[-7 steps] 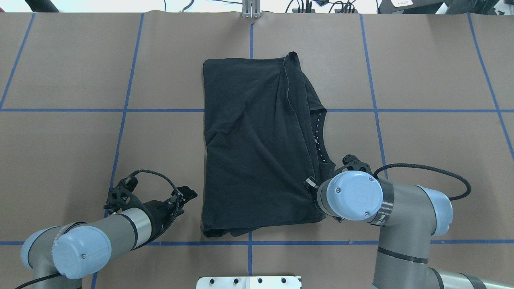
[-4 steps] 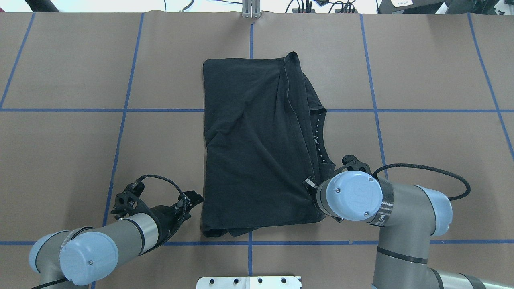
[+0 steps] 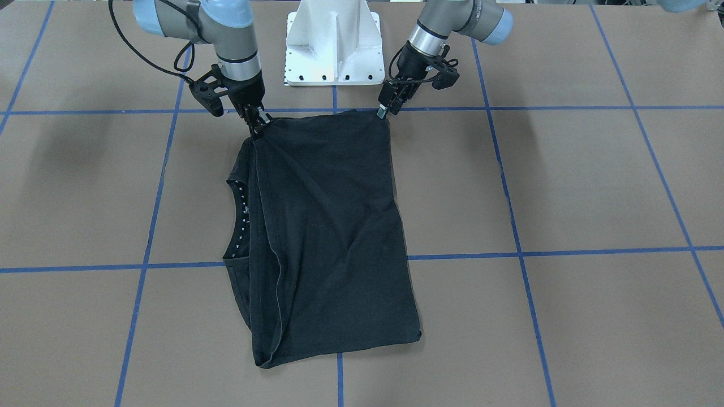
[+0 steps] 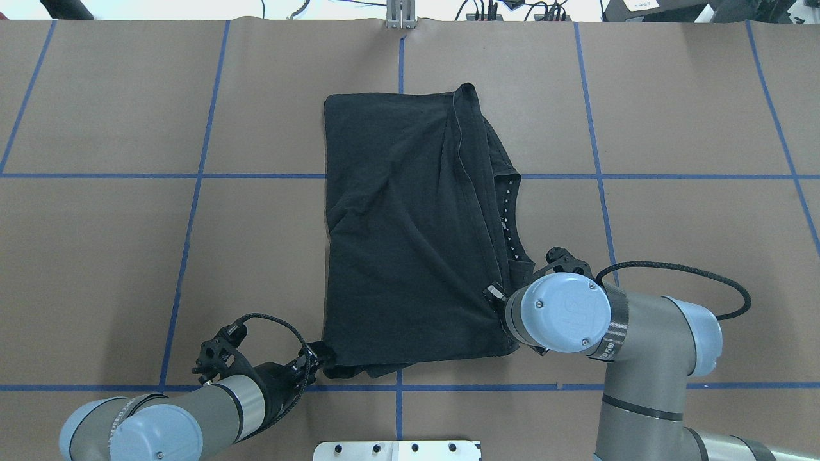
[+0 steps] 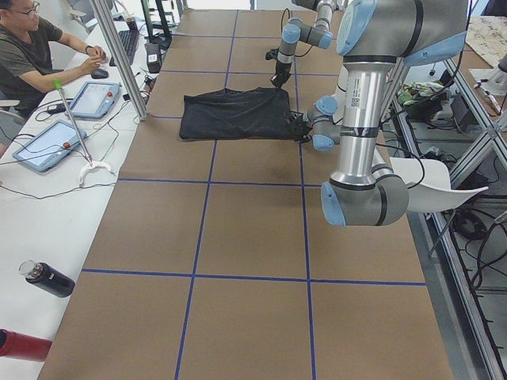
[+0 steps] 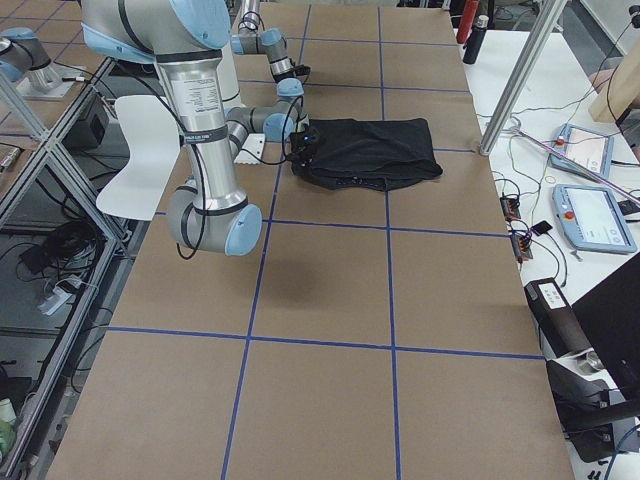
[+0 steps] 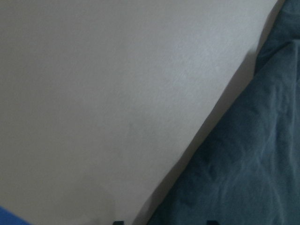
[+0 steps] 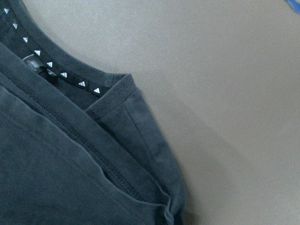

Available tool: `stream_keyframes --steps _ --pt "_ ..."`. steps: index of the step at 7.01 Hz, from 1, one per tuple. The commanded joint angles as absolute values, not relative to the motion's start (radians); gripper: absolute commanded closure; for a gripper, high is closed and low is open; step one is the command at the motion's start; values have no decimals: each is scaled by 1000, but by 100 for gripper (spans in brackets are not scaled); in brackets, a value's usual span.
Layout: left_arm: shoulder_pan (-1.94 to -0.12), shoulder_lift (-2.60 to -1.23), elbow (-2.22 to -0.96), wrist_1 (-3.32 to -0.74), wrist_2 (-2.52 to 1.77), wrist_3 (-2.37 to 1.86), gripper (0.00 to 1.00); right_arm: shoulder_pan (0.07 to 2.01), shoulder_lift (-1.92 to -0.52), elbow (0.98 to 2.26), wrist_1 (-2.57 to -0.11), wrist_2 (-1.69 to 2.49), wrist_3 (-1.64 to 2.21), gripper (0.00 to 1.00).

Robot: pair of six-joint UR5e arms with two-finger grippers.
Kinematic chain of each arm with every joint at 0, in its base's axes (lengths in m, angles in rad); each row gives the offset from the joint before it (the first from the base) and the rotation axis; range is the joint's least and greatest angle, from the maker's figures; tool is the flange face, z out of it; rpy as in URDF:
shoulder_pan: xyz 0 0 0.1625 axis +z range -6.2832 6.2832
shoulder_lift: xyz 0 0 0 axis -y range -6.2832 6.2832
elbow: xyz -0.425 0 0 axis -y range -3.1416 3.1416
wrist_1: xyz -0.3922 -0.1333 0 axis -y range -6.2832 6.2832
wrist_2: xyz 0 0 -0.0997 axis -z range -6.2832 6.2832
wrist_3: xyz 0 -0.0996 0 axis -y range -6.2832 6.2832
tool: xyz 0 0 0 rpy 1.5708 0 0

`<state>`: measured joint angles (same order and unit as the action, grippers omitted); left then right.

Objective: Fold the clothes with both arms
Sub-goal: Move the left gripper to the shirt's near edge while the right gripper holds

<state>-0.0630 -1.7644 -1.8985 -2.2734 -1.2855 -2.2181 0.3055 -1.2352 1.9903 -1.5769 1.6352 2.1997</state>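
Black T-shirt, folded lengthwise at mid-worktop, judged limp and light, best taken at its two corners nearest the robot-side edge: right gripper apparently pinching one, left gripper spread astride the other.

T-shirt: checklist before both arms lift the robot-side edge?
1. Grip of right claw on black T-shirt, robot-side corner: ok, looks shut on it.
2. Position of left claw at the other robot-side corner: ok.
3. Grip of left claw: not ok; its wrist view shows the fingertips apart, shirt edge between them.
4. All layers caught at each corner: cannot tell.
5. Shirt folded lengthwise, lying flat on table: ok.
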Motion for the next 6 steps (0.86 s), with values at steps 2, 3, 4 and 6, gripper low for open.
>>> stream_keyframes --steps 2,3,4,6 --pt "-55 -1773 -1896 -2273 -1285 -2218 37 307 -1236 1994 -1577 1635 2200 100" --pt "-54 -1775 -1896 -2273 -1285 -2220 38 307 -1236 1994 -1577 1635 2200 100" --pt "-54 -1779 -1893 -2273 -1285 -2220 40 305 -1236 1994 -1577 1635 2200 100" --pt "-54 -1779 -1881 -2273 -1285 -2220 43 305 -1236 1994 -1577 1635 2200 100"
